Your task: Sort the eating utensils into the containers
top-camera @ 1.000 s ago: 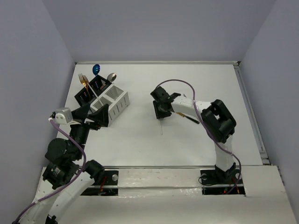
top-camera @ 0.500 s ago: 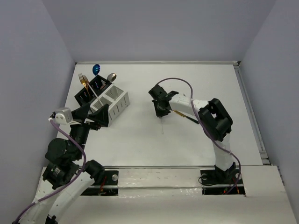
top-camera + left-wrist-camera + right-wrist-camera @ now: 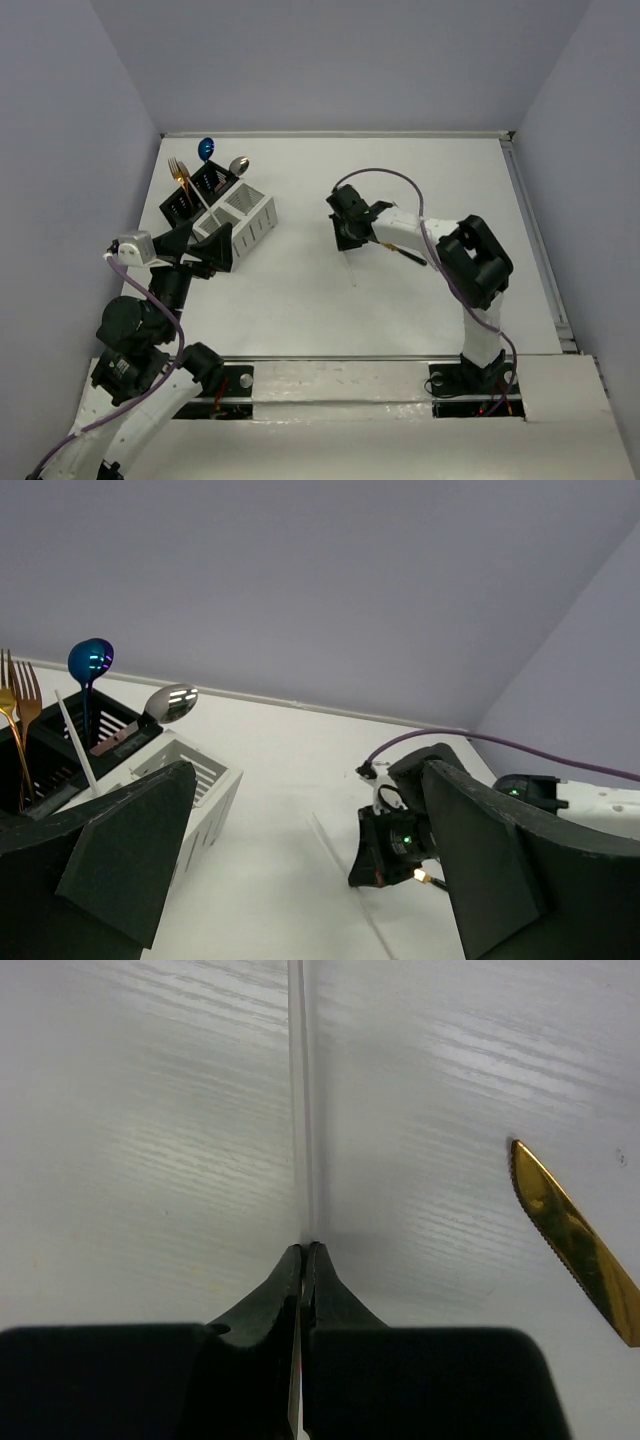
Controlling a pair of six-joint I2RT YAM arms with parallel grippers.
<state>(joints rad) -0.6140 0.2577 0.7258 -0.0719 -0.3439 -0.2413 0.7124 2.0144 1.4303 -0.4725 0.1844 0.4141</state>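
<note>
My right gripper (image 3: 347, 238) (image 3: 303, 1251) is shut near the middle of a thin white chopstick (image 3: 302, 1100), one end of which runs from the jaws toward the near edge (image 3: 352, 270), low over the table. A gold-bladed knife (image 3: 402, 251) (image 3: 575, 1245) lies just to its right. My left gripper (image 3: 205, 250) is open and empty beside the white caddy (image 3: 248, 214) (image 3: 205, 780). The black caddy (image 3: 190, 196) (image 3: 112, 730) holds a gold fork (image 3: 20, 685), a blue spoon and a silver spoon; a white chopstick (image 3: 75, 742) stands in the white caddy.
The caddies stand at the far left of the table. A raised rail (image 3: 535, 240) runs along the right edge. The right arm's purple cable (image 3: 385, 178) loops above the gripper. Walls close in on the left, back and right.
My right gripper shifted a little left, then back right, carrying the chopstick; its near end swung slightly right. The left arm has not moved.
</note>
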